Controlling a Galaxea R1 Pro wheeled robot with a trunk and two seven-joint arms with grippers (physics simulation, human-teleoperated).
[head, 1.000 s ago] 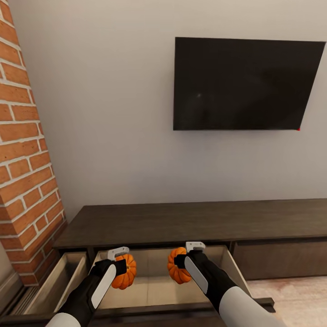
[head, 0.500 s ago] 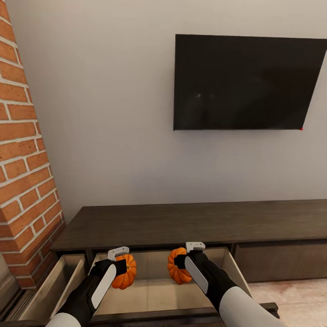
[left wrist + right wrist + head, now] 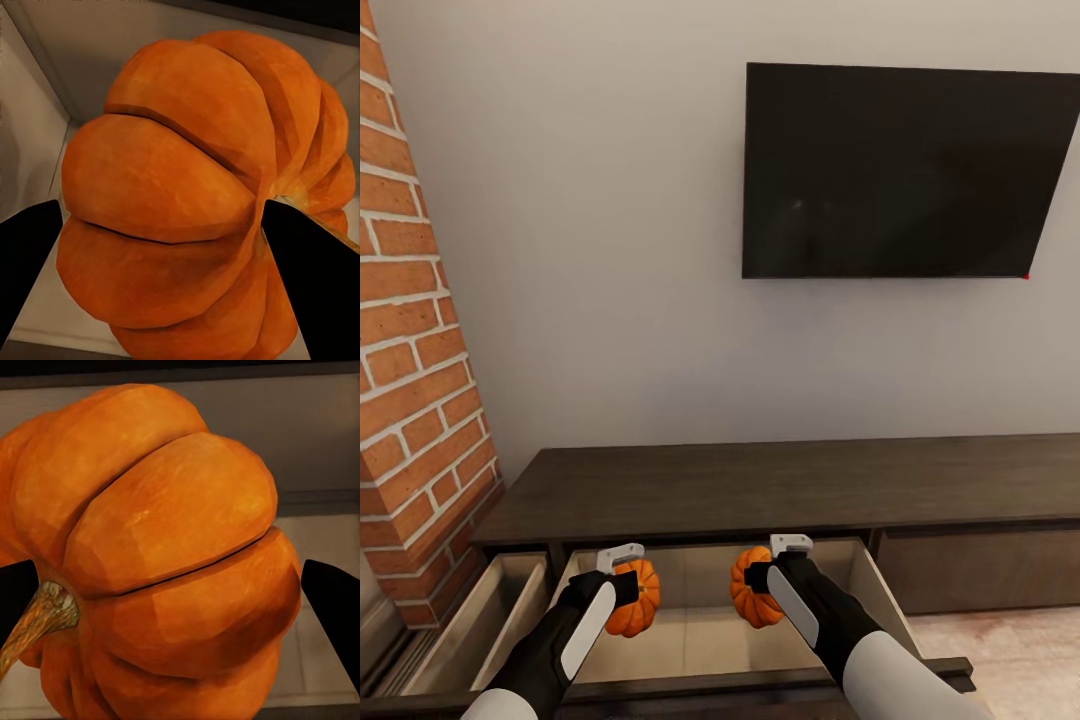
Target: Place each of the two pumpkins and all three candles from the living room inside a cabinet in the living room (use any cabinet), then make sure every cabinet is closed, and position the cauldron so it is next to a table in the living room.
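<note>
Each pumpkin sits between its gripper's fingers, the left gripper [image 3: 628, 585] clamped on the left pumpkin [image 3: 634, 599] and the right gripper [image 3: 758, 578] on the right pumpkin [image 3: 753, 587], both held over the cabinet's [image 3: 780, 488] open middle drawer [image 3: 695, 640], apart from its walls.

wall: grey-white [image 3: 610, 250] | TV [image 3: 905, 170] mounted | brick column [image 3: 415, 350] left | floor [image 3: 1020, 650] pale wood
</note>
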